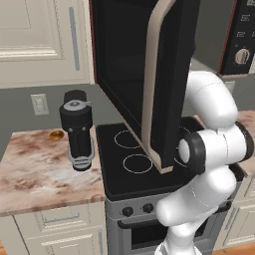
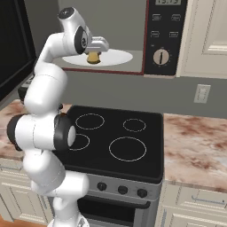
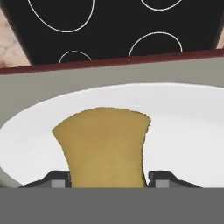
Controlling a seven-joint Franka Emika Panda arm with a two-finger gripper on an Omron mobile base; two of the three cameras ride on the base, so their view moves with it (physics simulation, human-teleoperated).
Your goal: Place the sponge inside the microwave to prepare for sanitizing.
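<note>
The gripper [image 2: 94, 54] reaches into the open microwave [image 2: 167, 35], its jaws closed partway on the sponge [image 3: 103, 146], which fills the gap between them. The sponge hangs over the white turntable plate [image 3: 183, 127], near the plate's middle, with bare plate all around it; contact with the plate cannot be told. The dark-red front edge of the cavity lies just beyond the plate rim, the black stovetop [image 2: 119, 133] below. The door [image 1: 149, 74] stands swung wide over the stovetop's left side. A dark coffee machine stands on the counter [image 1: 40, 164] near the stovetop's left edge.
</note>
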